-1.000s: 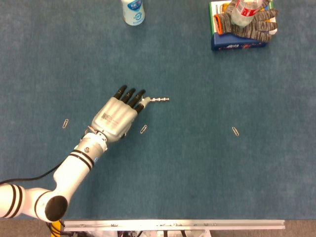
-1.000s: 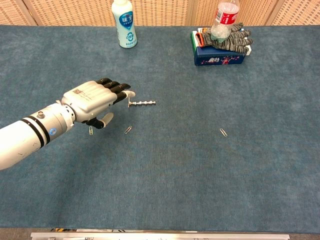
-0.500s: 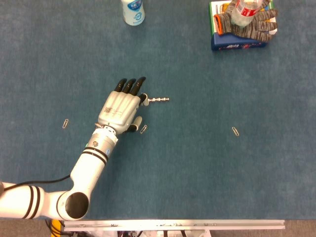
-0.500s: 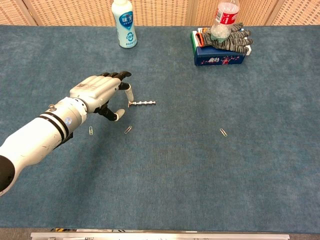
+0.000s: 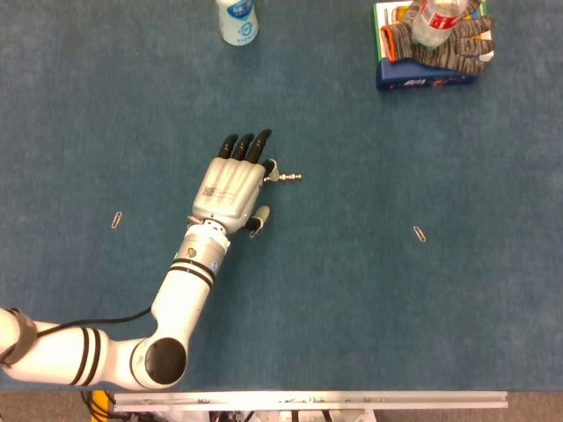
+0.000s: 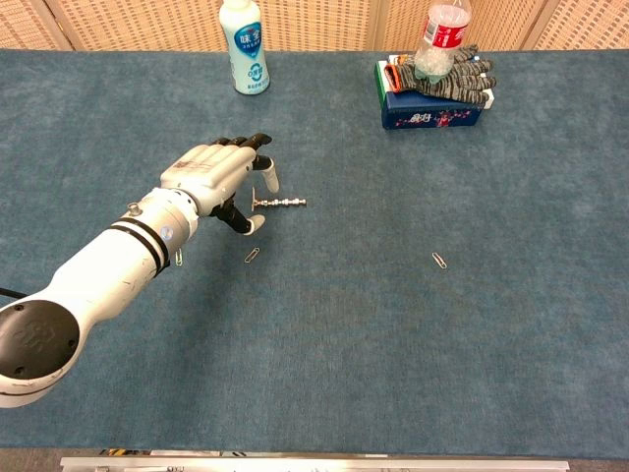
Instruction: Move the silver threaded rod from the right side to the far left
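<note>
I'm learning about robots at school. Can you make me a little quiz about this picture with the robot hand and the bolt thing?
1. True or false: the left hand has lifted the silver threaded rod off the table.
2. What lies under the grey glove? A) a blue box B) a plate C) a towel
3. Which is nearer the rod: the white bottle or the paper clip?

Key
1. False; the rod lies on the blue table, beside the fingers.
2. A, the blue box.
3. The paper clip.
</note>
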